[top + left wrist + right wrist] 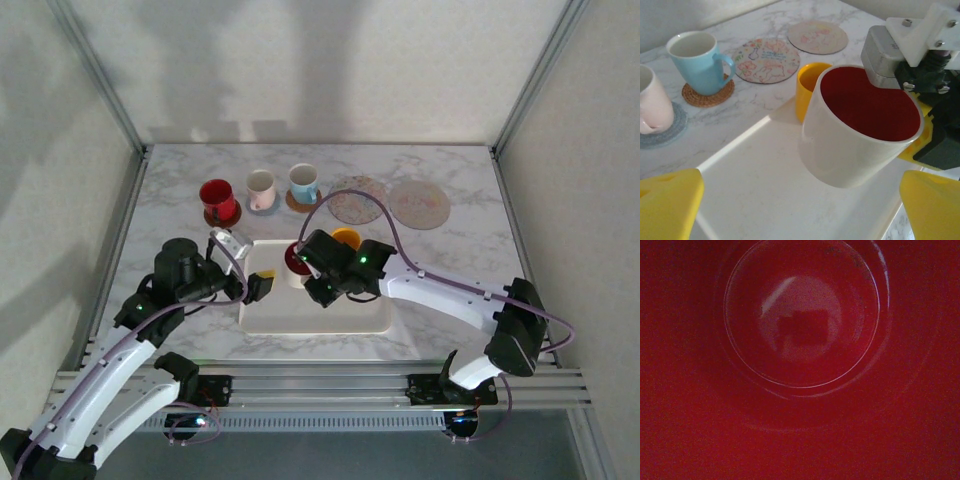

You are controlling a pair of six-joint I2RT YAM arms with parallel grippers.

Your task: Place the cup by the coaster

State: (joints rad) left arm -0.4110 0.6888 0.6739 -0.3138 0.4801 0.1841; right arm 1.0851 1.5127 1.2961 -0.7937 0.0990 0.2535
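Note:
A white cup with a red inside [296, 262] hangs tilted above the white tray [330, 318]. My right gripper [308, 272] is shut on its rim at the right side. The left wrist view has the same cup [855, 135] clear of the tray floor [765, 190]. Looking straight down into it, the right wrist camera meets the red interior [802, 325]. Two bare floral coasters [356, 200] [418, 204] lie at the back right. My left gripper [262, 287] is open at the tray's left edge, its yellow fingertips [670, 205] wide apart and holding nothing.
A yellow cup [346, 238] stands at the tray's far edge, just behind the held cup. A red mug [217, 199], a pink cup [261, 189] and a blue cup [303, 183] each sit on a coaster along the back left.

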